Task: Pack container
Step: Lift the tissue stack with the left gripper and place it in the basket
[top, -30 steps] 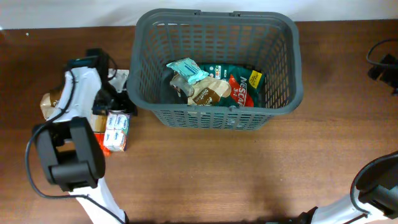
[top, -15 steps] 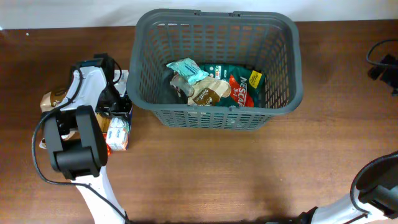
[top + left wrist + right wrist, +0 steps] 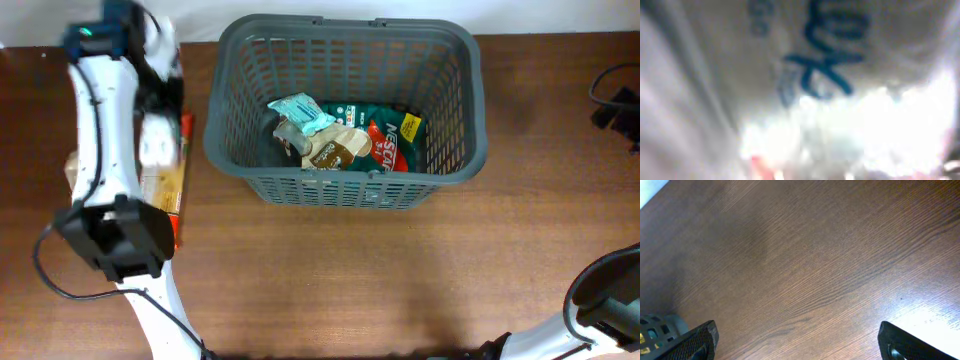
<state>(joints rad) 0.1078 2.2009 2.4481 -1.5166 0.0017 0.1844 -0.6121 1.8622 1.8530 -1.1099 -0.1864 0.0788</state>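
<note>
Step in hand: moving one item to the container (image 3: 345,187), which is sitting mid-worktop, just right of the left arm (image 3: 100,130), several packets already inside. The left fingers are not showing; a white packet (image 3: 155,142) is filling the wrist view, so I am judging them closed on it. The right fingers (image 3: 695,342) are gaping wide over the bare worktop (image 3: 805,265), holding nothing. Next move: clearing the rim, then releasing inside
</note>
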